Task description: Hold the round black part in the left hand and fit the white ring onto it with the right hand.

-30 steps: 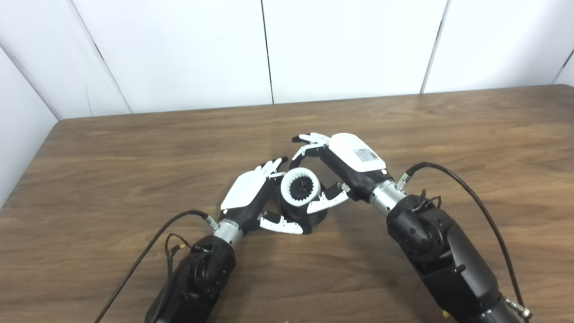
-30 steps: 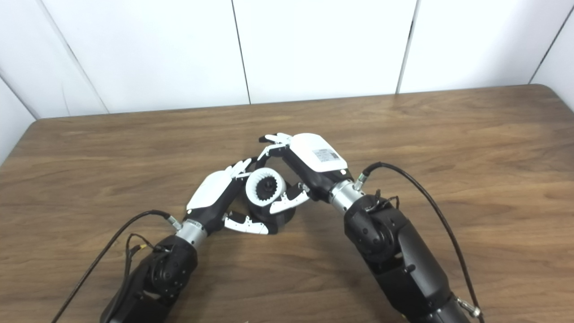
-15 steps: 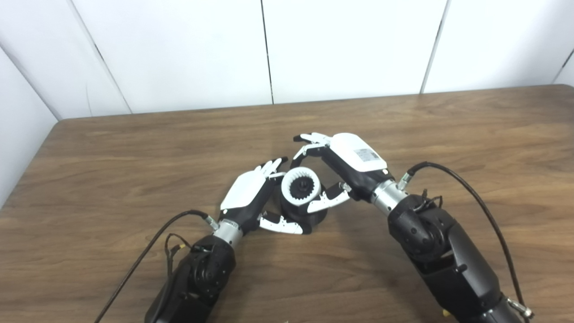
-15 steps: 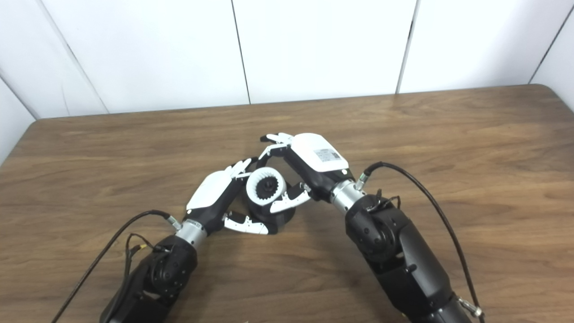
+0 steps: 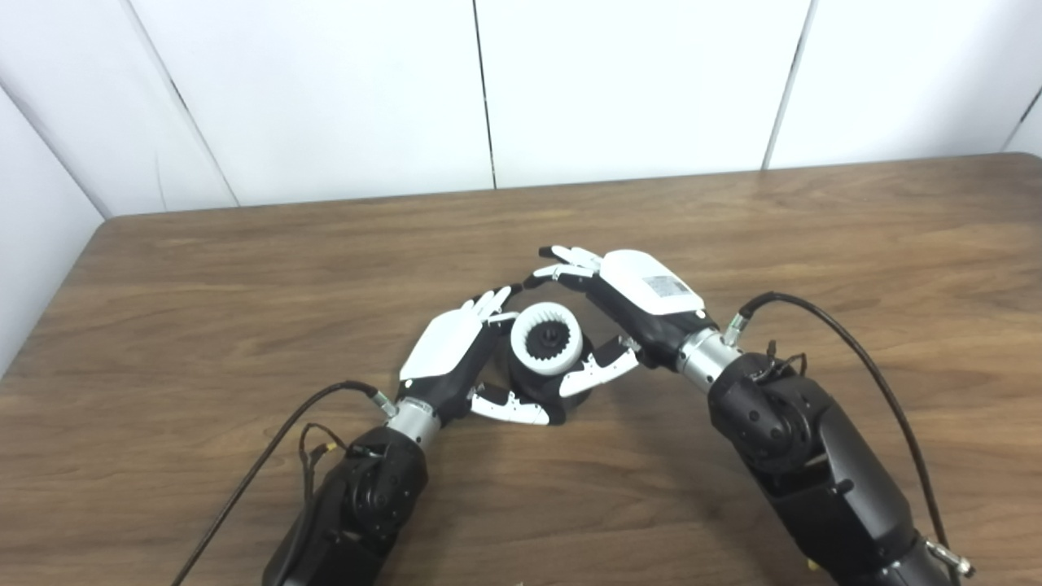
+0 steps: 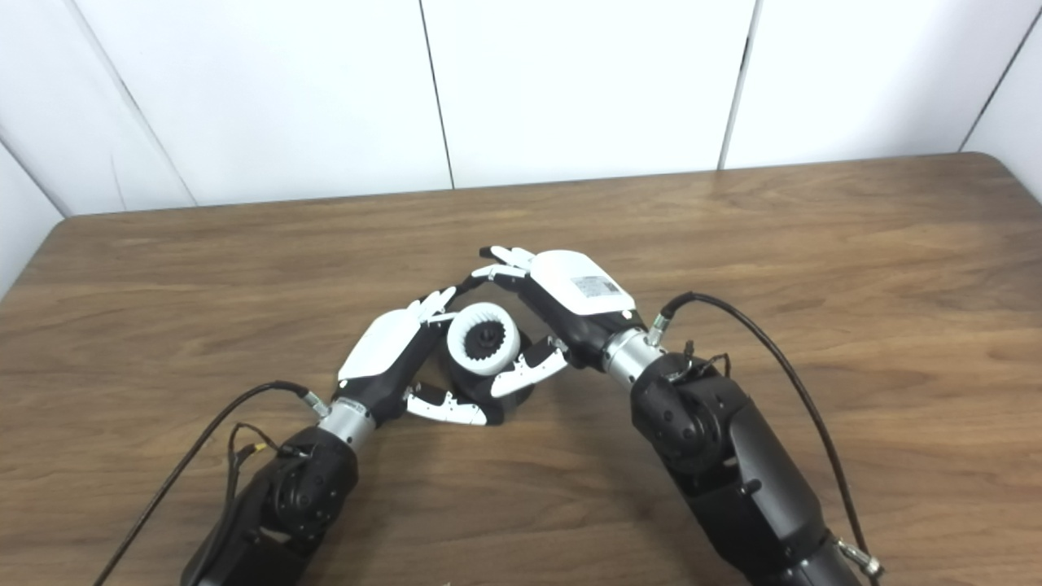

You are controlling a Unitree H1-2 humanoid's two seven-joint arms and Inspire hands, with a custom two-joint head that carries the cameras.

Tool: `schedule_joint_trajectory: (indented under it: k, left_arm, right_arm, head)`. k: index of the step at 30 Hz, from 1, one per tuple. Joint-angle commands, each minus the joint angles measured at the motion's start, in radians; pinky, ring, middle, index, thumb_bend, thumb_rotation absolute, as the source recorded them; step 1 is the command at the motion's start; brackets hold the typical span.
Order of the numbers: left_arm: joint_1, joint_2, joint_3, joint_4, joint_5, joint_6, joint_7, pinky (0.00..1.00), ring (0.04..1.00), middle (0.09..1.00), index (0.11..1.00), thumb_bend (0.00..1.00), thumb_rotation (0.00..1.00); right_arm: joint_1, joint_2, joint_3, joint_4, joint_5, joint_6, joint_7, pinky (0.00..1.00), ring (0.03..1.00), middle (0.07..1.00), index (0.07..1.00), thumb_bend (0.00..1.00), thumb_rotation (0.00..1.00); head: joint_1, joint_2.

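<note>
Count: two hands, one round black part, one white ring, two black cables, one wooden table.

Left cable (image 5: 269,452) loops off the left forearm across the table (image 5: 203,268), clear of the work.

Left hand (image 5: 452,350): back of hand up, tilted. Its fingers (image 5: 488,303) lie close together, nearly straight, reaching along the far-left side of the part; tips sit just beside the ring's upper-left edge. Its thumb (image 5: 509,405) crosses low in front of the part, touching or almost touching the base. The part sits cradled between fingers and thumb; whether the grip is firm cannot be told, as the palm side is hidden.

Round black part (image 5: 562,395): between the two hands, low, at or on the table surface. Mostly covered by the ring and both thumbs; only its lower rim and a dark toothed hub inside the ring show.

White ring (image 5: 546,339): seated on top of the black part, tilted toward the camera, inner ridges visible. Right of the left fingertips, under the arch of the right fingers.

Right hand (image 5: 643,297): fingers (image 5: 566,260) spread a little and curved over the far side of the ring, tips apart from it. Its thumb (image 5: 593,374) lies against the ring's lower-right edge. Nothing is clasped.

Right cable (image 5: 863,366) arcs off the right wrist, well clear.

White wall panels stand behind the table.
</note>
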Motion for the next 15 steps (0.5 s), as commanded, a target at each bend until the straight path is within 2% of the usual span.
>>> schedule_joint_trajectory:
  k: [1,12,15]
  left_arm:
    - [-0.008,0.011,-0.014,-0.003,0.031,0.009,-0.019,1.0,1.0,1.0,0.66,0.97,0.42]
    - [-0.003,0.01,-0.008,-0.009,0.026,0.011,-0.019,1.0,1.0,1.0,0.656,0.98,0.41]
    - [-0.002,0.01,-0.007,-0.011,0.026,0.016,-0.021,1.0,1.0,1.0,0.658,0.98,0.42]
  right_arm:
    - [-0.042,-0.001,-0.01,-0.032,-0.001,-0.007,-0.005,0.9,0.96,0.957,0.829,0.93,0.39]
    - [-0.036,0.002,-0.011,-0.038,0.0,-0.004,-0.006,0.91,0.963,0.959,0.834,0.92,0.38]
    - [-0.032,0.003,-0.016,-0.037,0.007,-0.009,-0.016,0.9,0.955,0.948,0.813,0.87,0.39]
  head:
    - [-0.001,0.0]
    - [-0.001,0.002]
    - [0.001,0.003]
